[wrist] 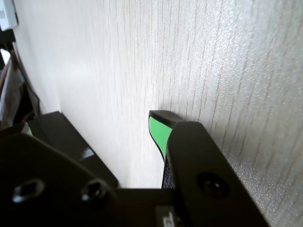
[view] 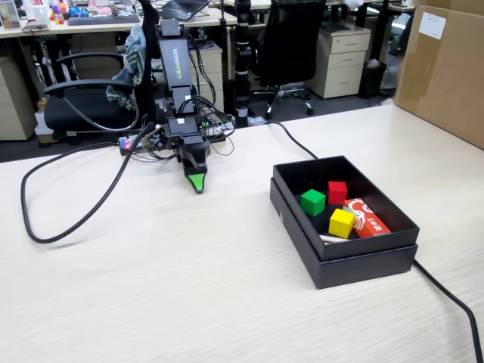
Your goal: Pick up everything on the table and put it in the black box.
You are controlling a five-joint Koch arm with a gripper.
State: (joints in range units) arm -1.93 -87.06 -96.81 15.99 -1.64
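The black box stands on the pale wooden table, right of centre in the fixed view. Inside lie a green cube, a red cube, a yellow cube and a red-and-white packet. My gripper is left of the box, well apart from it, tip down close to the table. In the wrist view one green-padded finger shows with bare table beside its pad and nothing between the jaws. A dark slab at the left of that view looks like the box.
A thick black cable loops over the table's left side. Another cable runs from behind the box to the right front edge. A large cardboard box stands at the back right. Office chairs and desks lie beyond the table.
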